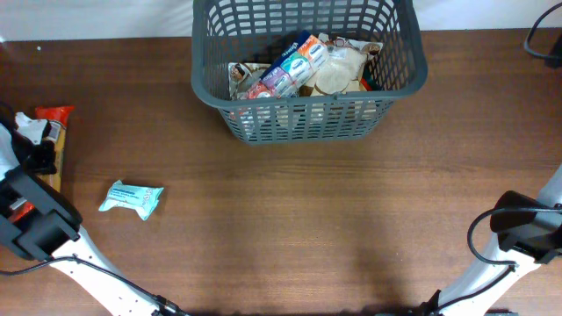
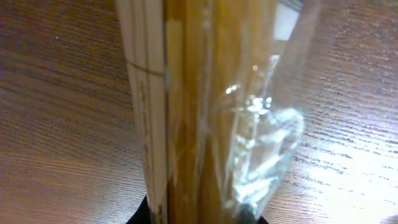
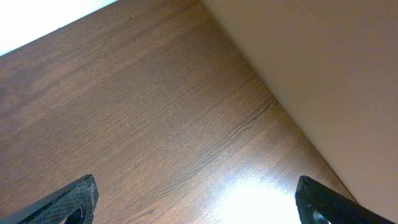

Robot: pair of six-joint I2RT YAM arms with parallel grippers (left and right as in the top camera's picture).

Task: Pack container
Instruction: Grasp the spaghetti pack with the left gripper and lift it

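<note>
Container: large dark grey plastic lattice basket (image 1: 299, 121), upright at far centre of brown wooden table (image 1: 334, 219), several food packets inside; overhead view only.
Left gripper (image 1: 39, 151): at left edge of table, closed on long clear plastic packet of pale yellow sticks (image 2: 205, 112); well apart from basket.
Left wrist view only: packet runs down middle of frame, film crinkled and glossy, sticks running lengthwise down to the jaws; fingers mostly hidden.
Overhead only: thin yellow strip and red-orange end beside left arm; whether one packet, cannot tell.
Loose item: small light blue crinkled packet (image 1: 132, 199), flat on table, near left, just right of left arm, untouched.
Right gripper (image 3: 199, 202): jaws spread wide, nothing between, bare wood below; overhead shows only its arm at near right.
</note>
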